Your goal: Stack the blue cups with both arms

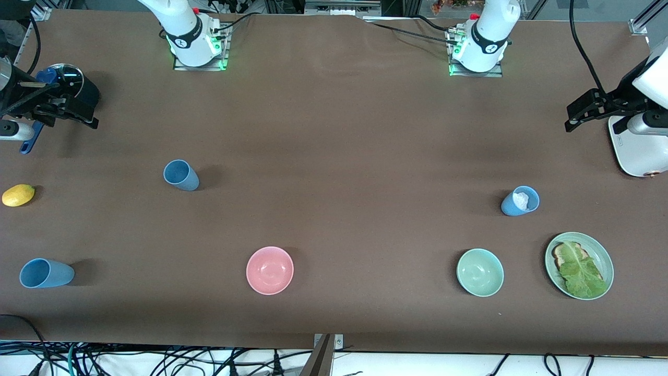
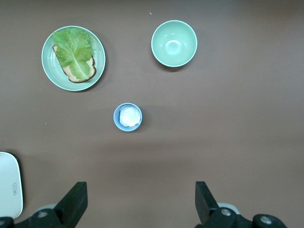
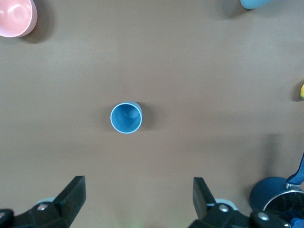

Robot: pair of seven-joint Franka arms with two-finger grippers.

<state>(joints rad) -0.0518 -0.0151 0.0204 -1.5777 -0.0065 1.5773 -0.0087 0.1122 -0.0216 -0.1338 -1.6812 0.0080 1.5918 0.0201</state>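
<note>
Three light-blue cups stand upright on the brown table. One cup (image 1: 181, 175) is toward the right arm's end and shows empty in the right wrist view (image 3: 126, 118). A second cup (image 1: 46, 273) stands nearer the front camera at that same end (image 3: 254, 4). The third cup (image 1: 520, 200), toward the left arm's end, has something white inside it (image 2: 128, 117). My right gripper (image 1: 86, 112) hangs open and empty, high over the table (image 3: 137, 187). My left gripper (image 1: 571, 117) hangs open and empty, high over the left arm's end (image 2: 141, 190).
A pink bowl (image 1: 270, 270) and a pale-green bowl (image 1: 480, 272) sit near the front edge. A green plate (image 1: 605, 261) holds bread and lettuce. A lemon (image 1: 18, 195), a dark-blue lidded saucepan (image 1: 70, 81) and a white appliance (image 1: 634, 151) stand at the table's ends.
</note>
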